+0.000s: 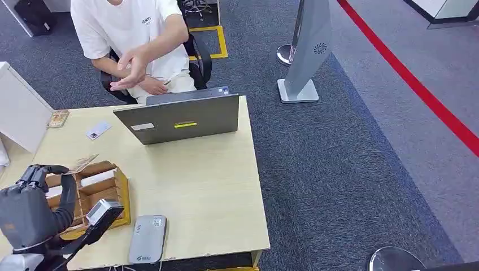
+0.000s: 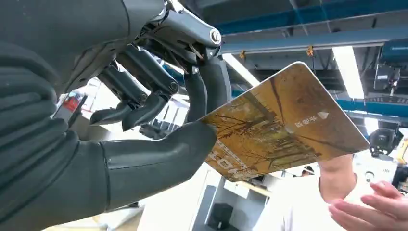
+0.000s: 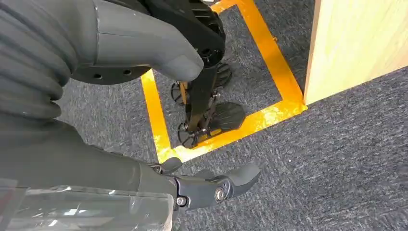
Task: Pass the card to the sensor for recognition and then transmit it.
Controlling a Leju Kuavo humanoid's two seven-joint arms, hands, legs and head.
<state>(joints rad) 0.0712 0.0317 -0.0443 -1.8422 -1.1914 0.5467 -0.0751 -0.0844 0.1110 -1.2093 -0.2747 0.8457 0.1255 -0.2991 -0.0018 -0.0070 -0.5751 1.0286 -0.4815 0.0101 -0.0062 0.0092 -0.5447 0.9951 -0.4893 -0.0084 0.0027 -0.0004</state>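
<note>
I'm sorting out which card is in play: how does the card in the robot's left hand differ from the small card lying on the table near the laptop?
The held card is pinched in the left hand, raised and tilted; the pale card lies flat on the table, untouched. The held card bears a golden-brown picture; the other looks whitish. Both are rectangular.

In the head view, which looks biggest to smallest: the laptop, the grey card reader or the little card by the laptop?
1. Laptop, clearly the largest.
2. Grey card reader, though it lies nearer the camera.
3. Little card, smallest.
</note>
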